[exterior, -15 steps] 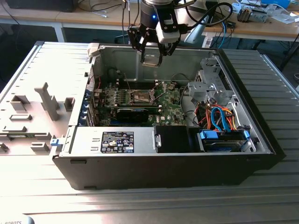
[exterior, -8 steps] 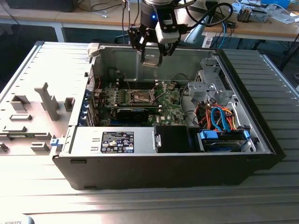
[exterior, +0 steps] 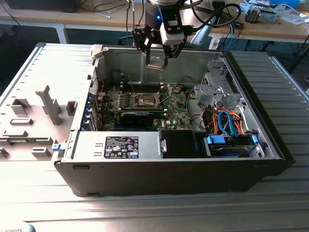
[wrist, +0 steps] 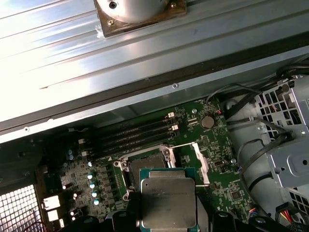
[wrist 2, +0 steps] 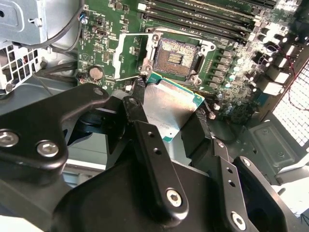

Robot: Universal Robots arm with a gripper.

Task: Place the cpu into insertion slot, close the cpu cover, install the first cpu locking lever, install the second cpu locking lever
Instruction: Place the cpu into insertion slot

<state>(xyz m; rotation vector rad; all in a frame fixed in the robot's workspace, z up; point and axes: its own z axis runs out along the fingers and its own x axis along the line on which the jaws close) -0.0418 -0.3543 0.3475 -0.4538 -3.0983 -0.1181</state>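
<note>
Exterior view: the gripper (exterior: 156, 61) hangs above the open computer case (exterior: 145, 176), pinched onto the cpu (exterior: 155, 64), well clear of the insertion slot (exterior: 146, 100) on the board below. Second wrist view: black fingers (wrist 2: 136, 104) clamp the tilted cpu (wrist 2: 170, 113) by opposite edges, the uncovered insertion slot (wrist 2: 176, 58) beyond it. First wrist view: the silver-topped cpu (wrist: 168, 203) partly hides the slot (wrist: 140, 169) behind it.

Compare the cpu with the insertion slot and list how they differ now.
The cpu has a plain silver-grey top; the insertion slot shows a dark contact field inside a metal rim. The cpu is gripped in the claw above the green motherboard; the insertion slot sits fixed on it, empty. Both are square, similar in footprint.
</note>
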